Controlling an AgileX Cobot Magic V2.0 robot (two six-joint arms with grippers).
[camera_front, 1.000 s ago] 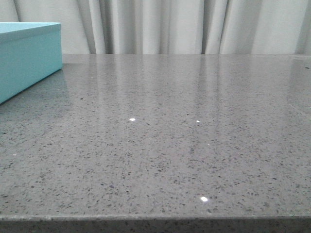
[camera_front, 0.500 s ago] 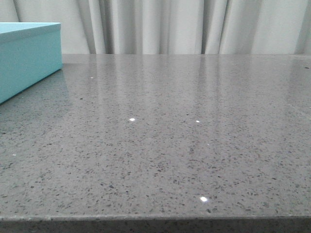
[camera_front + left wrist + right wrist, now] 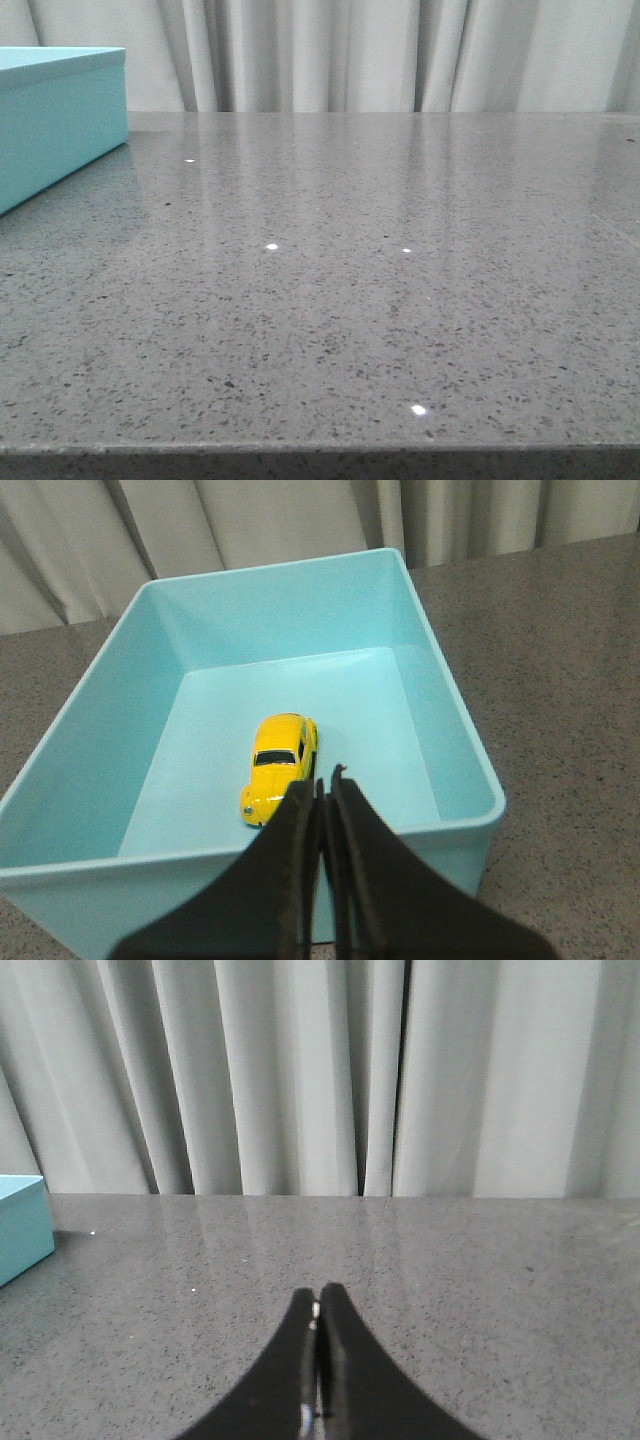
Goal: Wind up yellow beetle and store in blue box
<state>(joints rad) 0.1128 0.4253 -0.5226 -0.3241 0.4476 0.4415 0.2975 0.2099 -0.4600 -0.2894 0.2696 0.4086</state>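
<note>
The yellow beetle stands on its wheels on the floor of the blue box, seen in the left wrist view. My left gripper is shut and empty, held above the box's near wall, just beside the car. The blue box also shows at the far left of the front view and at the edge of the right wrist view. My right gripper is shut and empty above the bare grey table. Neither gripper shows in the front view.
The grey speckled stone table has its front edge at the bottom of the front view. Pale curtains hang behind the table's far edge.
</note>
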